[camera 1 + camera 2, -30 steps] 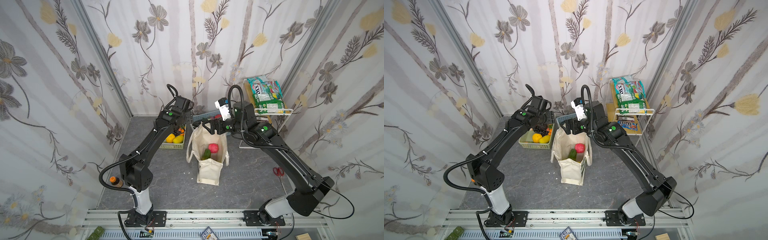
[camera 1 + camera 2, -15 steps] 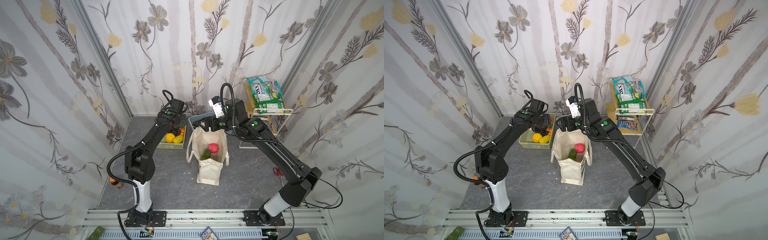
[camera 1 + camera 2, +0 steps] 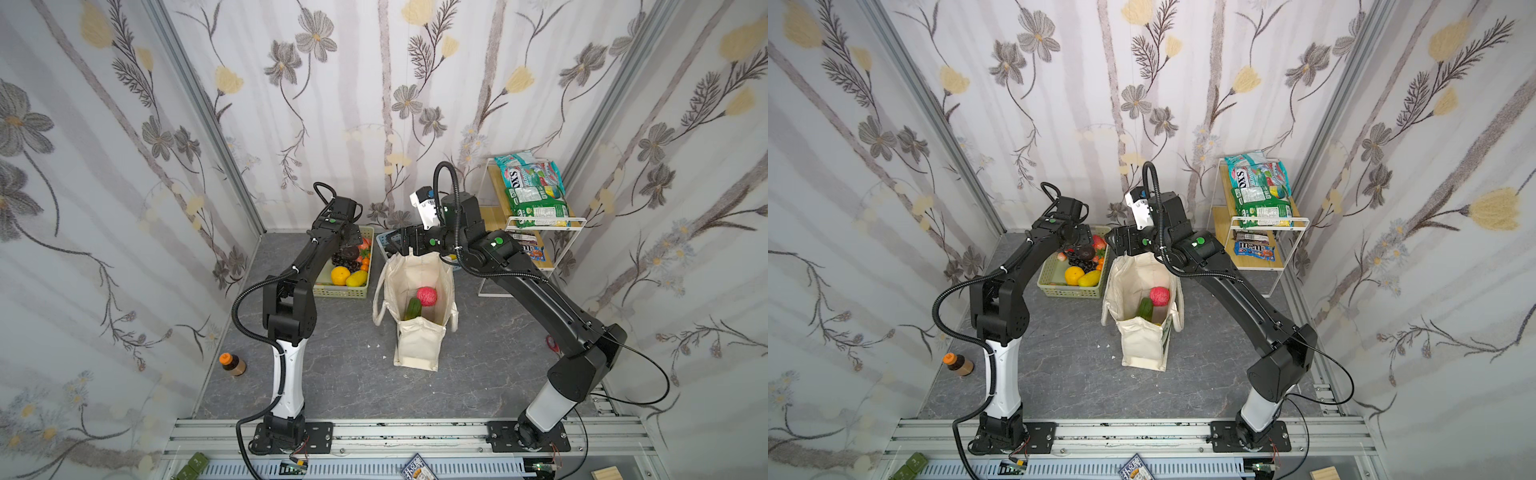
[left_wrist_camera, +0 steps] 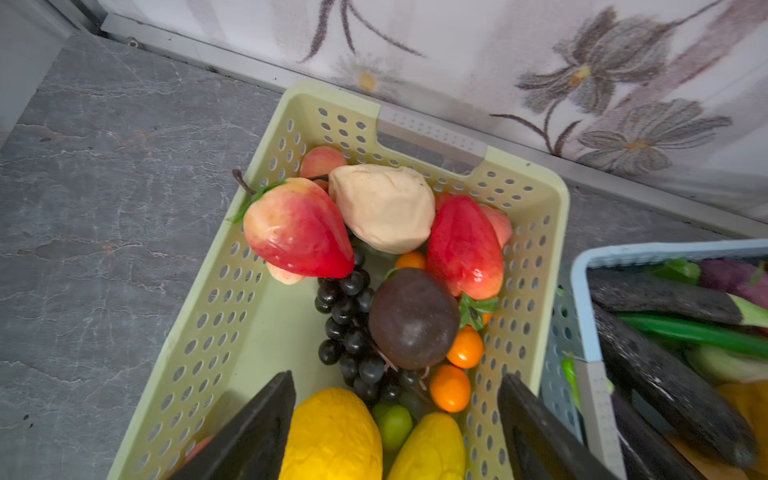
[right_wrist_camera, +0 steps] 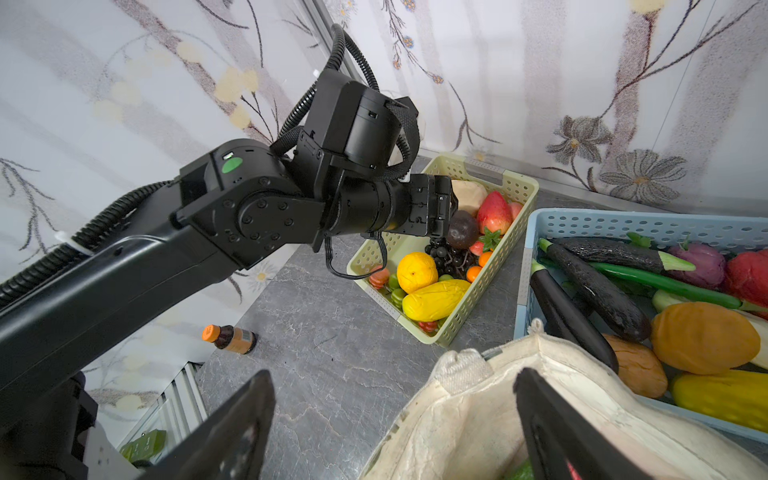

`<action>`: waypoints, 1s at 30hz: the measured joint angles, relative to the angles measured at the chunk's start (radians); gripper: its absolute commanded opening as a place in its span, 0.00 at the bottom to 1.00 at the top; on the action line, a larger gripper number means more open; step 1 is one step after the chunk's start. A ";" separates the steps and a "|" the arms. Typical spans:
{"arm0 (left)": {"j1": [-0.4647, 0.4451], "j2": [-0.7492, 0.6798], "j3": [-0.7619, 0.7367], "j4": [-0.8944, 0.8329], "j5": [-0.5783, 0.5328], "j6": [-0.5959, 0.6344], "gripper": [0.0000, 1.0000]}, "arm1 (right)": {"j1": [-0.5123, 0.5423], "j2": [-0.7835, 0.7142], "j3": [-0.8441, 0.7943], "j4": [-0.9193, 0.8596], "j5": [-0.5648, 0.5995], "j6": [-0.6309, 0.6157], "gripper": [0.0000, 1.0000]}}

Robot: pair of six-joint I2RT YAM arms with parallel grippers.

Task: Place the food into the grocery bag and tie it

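**Left hand gets ready to pick a fruit**

The left hand (image 4: 395, 376) hangs over the green basket (image 4: 216, 299) at the back of the tabletop (image 3: 332, 374). Its fingers are wide apart and hold nothing. A yellow fruit (image 4: 332, 436) lies right under them. A dark fruit (image 4: 413, 318) sits just ahead, next to black grapes and red fruits.

In the middle stands the bag (image 3: 417, 345), upright and open at the top. A red food (image 3: 427, 296) and a green food (image 3: 413, 308) lie inside it. Its handles hang loose, so it is not tied.

The right hand (image 5: 393, 374) is over the back edge of the bag. Its fingers are wide apart too, and empty. The cloth edge runs beneath them, but I cannot tell if they touch it. Beside the bag is the blue basket (image 5: 623, 224), full of vegetables. Far right, a shelf (image 3: 496, 189) holds snack packets (image 3: 536, 199).

I think this is the filling step, with much food left to move. Next, the left hand needs to go down, close on one fruit, lift it and carry it over the open bag. The right hand could hold the bag's mouth open, or take a vegetable. Tying comes last.
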 measured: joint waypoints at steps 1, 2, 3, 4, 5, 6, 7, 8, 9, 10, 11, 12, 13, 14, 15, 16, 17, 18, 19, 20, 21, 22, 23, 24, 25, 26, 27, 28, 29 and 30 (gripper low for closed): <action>0.005 0.010 0.005 0.002 -0.008 0.000 0.80 | 0.000 0.004 0.000 0.004 0.000 0.000 0.90; 0.012 0.021 0.008 0.006 -0.018 0.000 0.80 | 0.000 0.009 0.001 0.011 0.001 0.002 0.90; 0.018 0.030 0.012 0.010 -0.028 0.000 0.80 | 0.000 0.014 0.005 0.016 0.002 0.003 0.90; 0.022 0.037 0.013 0.013 -0.037 0.000 0.80 | 0.000 0.018 0.008 0.021 0.002 0.003 0.90; 0.026 0.043 0.015 0.015 -0.045 0.000 0.80 | 0.000 0.023 0.012 0.024 0.002 0.003 0.90; 0.029 0.051 0.018 0.018 -0.051 0.000 0.80 | 0.000 0.027 0.016 0.026 0.002 0.005 0.90; 0.032 0.058 0.023 0.019 -0.057 -0.001 0.80 | 0.000 0.032 0.021 0.027 0.002 0.011 0.90; 0.034 0.068 0.030 0.023 -0.066 -0.002 0.80 | 0.000 0.040 0.029 0.028 0.002 0.010 0.90; 0.038 0.078 0.035 0.031 -0.074 -0.003 0.81 | 0.000 0.047 0.036 0.028 0.002 0.010 0.90; 0.040 0.085 0.037 0.036 -0.079 -0.003 0.81 | 0.000 0.051 0.040 0.027 0.002 0.010 0.90; 0.043 0.093 0.039 0.039 -0.083 -0.004 0.81 | 0.000 0.056 0.045 0.028 0.002 0.010 0.90; 0.046 0.102 0.042 0.042 -0.088 -0.005 0.81 | 0.000 0.062 0.049 0.028 0.002 0.010 0.90; 0.049 0.111 0.047 0.045 -0.092 -0.006 0.81 | 0.000 0.064 0.051 0.027 0.002 0.010 0.90; 0.053 0.121 0.053 0.047 -0.095 -0.007 0.81 | 0.000 0.067 0.052 0.028 0.002 0.010 0.90; 0.056 0.129 0.060 0.048 -0.099 -0.009 0.81 | 0.000 0.069 0.053 0.028 0.001 0.010 0.90; 0.058 0.135 0.065 0.050 -0.104 -0.013 0.81 | 0.000 0.071 0.053 0.028 0.001 0.010 0.90; 0.060 0.142 0.071 0.053 -0.110 -0.021 0.81 | 0.000 0.072 0.053 0.028 0.001 0.010 0.90; 0.063 0.147 0.076 0.055 -0.114 -0.026 0.81 | 0.000 0.074 0.053 0.028 0.001 0.010 0.90; 0.064 0.153 0.081 0.057 -0.118 -0.030 0.81 | 0.000 0.076 0.053 0.028 0.001 0.010 0.90; 0.066 0.159 0.088 0.059 -0.119 -0.033 0.81 | 0.000 0.077 0.053 0.028 0.001 0.010 0.90; 0.066 0.167 0.095 0.059 -0.120 -0.035 0.81 | 0.000 0.079 0.053 0.028 0.002 0.010 0.90; 0.066 0.175 0.102 0.059 -0.120 -0.037 0.81 | 0.000 0.081 0.054 0.029 0.002 0.010 0.90; 0.066 0.184 0.109 0.060 -0.120 -0.038 0.81 | 0.000 0.084 0.054 0.030 0.002 0.010 0.90; 0.066 0.193 0.116 0.059 -0.120 -0.042 0.81 | -0.001 0.087 0.055 0.030 0.002 0.010 0.90; 0.066 0.200 0.120 0.059 -0.120 -0.045 0.81 | -0.001 0.089 0.056 0.030 0.002 0.010 0.90; 0.066 0.206 0.123 0.059 -0.120 -0.048 0.81 | -0.002 0.092 0.058 0.031 0.002 0.010 0.90; 0.066 0.212 0.129 0.058 -0.120 -0.052 0.81 | -0.002 0.095 0.060 0.031 0.002 0.010 0.90; 0.067 0.219 0.137 0.058 -0.120 -0.056 0.81 | -0.003 0.095 0.061 0.031 0.002 0.010 0.90; 0.067 0.224 0.145 0.058 -0.121 -0.060 0.81 | -0.004 0.097 0.062 0.032 0.001 0.010 0.90; 0.068 0.229 0.151 0.057 -0.125 -0.068 0.81 | -0.005 0.097 0.063 0.033 0.000 0.009 0.90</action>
